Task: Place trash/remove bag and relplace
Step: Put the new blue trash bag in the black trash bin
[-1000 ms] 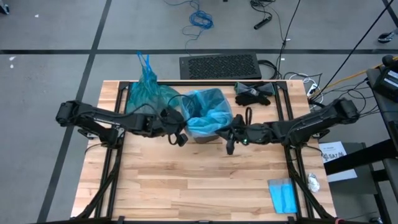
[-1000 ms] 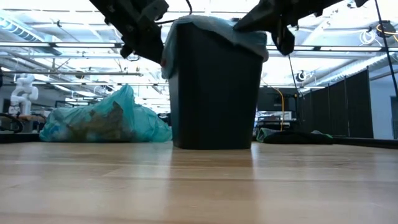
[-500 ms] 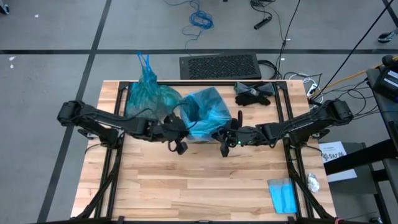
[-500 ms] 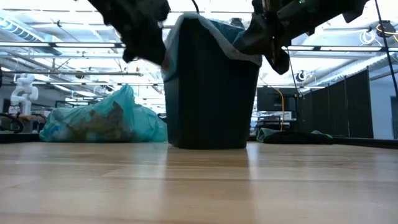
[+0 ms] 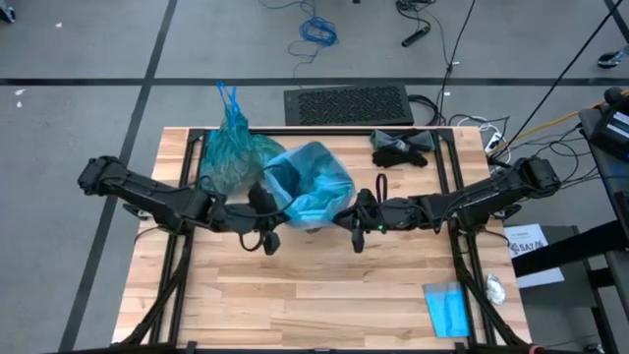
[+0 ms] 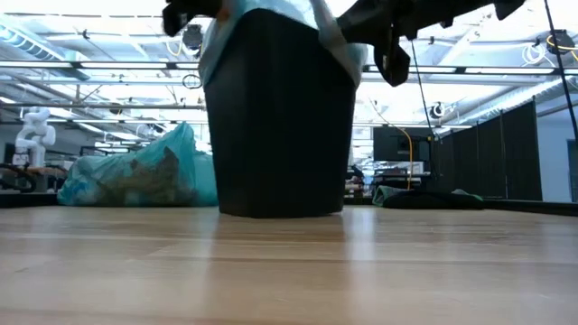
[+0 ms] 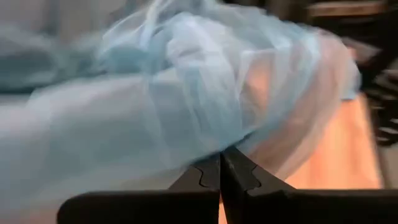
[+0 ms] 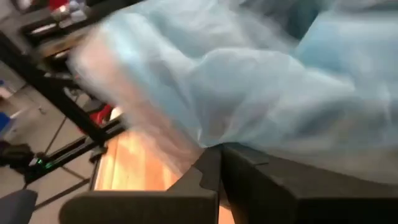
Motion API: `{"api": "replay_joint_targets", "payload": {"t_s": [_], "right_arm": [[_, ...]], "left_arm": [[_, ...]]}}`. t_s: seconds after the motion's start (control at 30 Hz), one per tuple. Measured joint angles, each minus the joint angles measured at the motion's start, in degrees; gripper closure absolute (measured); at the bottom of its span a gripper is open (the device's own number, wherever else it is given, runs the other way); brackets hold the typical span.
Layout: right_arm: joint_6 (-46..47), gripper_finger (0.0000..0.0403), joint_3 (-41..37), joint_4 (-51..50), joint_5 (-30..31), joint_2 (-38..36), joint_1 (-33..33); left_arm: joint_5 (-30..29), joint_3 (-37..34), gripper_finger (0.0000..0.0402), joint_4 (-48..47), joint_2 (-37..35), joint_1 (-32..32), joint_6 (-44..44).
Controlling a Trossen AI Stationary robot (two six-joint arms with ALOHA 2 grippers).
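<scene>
- Over the last second the bin (image 5: 295, 202) has slid toward my left side and nearer the table's front; both my arms travelled with it, so the relining goes on but the bin drags along.
- My left gripper (image 7: 220, 167) is clenched on the liner (image 5: 316, 182), the pale blue plastic at the bin's rim.
- My right gripper (image 8: 219, 163) is pinched on the same liner at the opposite rim.
- The liner drapes over the bin mouth; whether it is seated all round I cannot tell, since the wrist views blur.
- The full bag (image 5: 232, 154), knotted, lies to the left of the bin near the table's (image 5: 314, 295) far edge, with trash (image 6: 135, 181) showing through it.
- Spare folded liners (image 5: 448, 308) lie at the front right corner.
</scene>
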Motion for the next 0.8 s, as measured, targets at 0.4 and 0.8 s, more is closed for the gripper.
{"api": "replay_joint_targets", "payload": {"t_s": [0.4,0.8], "right_arm": [[5.32,0.0403,0.58,-11.06,0.11,-0.56,0.86],[3.8,0.0403,0.62,-13.53,0.47,-6.15,0.16]], "left_arm": [[-1.24,-1.79,0.0401,-6.76,7.95,1.22,-1.23],[-1.82,-1.85,0.0401,-2.58,8.33,3.14,0.56]]}}
